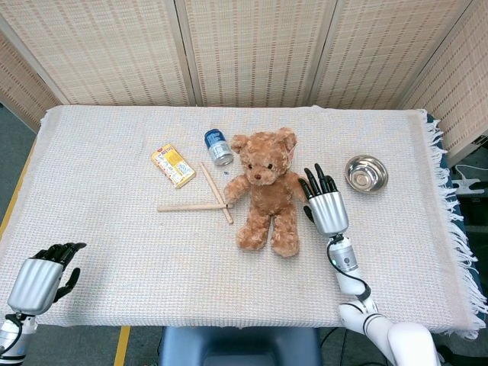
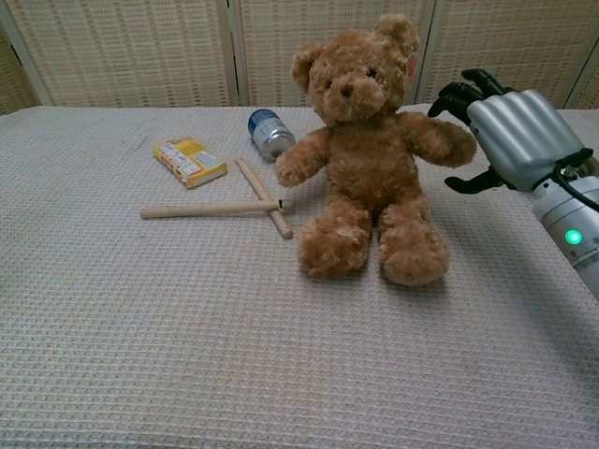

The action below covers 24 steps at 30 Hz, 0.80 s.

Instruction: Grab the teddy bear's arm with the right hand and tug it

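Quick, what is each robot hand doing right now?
Left hand: open, holding nothing.
Right hand: open, fingers spread beside the brown plush teddy bear's arm, not gripping it.

We see bare cloth (image 2: 234,355) in front of the teddy bear (image 2: 370,159); our right hand (image 2: 510,136) has room there. A metal bowl (image 1: 366,173) sits behind it; sticks (image 2: 234,201), can (image 2: 270,134), box (image 2: 189,161) crowd the bear's other side

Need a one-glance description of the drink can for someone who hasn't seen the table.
Find the teddy bear sitting mid-table. By its head, on the left in the head view, lies the can. It is the only blue-and-silver cylinder; the yellow box and wooden sticks nearby are flat or thin.
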Each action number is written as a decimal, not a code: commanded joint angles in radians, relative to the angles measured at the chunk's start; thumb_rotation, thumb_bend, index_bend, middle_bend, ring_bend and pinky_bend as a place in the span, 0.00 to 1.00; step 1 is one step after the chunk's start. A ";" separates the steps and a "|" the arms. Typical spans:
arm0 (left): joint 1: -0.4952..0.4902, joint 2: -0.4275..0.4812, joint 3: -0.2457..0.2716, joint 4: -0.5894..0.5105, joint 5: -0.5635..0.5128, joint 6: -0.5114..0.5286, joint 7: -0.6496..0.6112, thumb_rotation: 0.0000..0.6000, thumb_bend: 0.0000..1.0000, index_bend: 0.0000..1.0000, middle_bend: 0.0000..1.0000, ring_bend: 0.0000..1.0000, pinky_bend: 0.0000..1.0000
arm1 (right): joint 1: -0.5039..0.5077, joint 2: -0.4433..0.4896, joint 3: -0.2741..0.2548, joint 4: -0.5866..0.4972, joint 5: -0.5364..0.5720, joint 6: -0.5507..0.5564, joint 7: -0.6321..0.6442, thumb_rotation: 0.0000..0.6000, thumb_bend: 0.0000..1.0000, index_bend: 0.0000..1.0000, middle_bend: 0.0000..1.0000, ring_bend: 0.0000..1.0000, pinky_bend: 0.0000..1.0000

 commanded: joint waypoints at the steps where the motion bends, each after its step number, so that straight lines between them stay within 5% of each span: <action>1: 0.000 0.000 0.001 0.000 0.003 0.002 -0.001 1.00 0.44 0.27 0.33 0.34 0.55 | 0.025 -0.026 0.004 0.052 0.012 -0.003 0.035 1.00 0.09 0.30 0.18 0.02 0.31; 24: -0.002 0.000 0.006 0.000 0.011 -0.004 0.000 1.00 0.44 0.27 0.34 0.34 0.55 | 0.091 -0.104 0.003 0.251 0.076 -0.032 0.135 1.00 0.19 0.46 0.25 0.09 0.45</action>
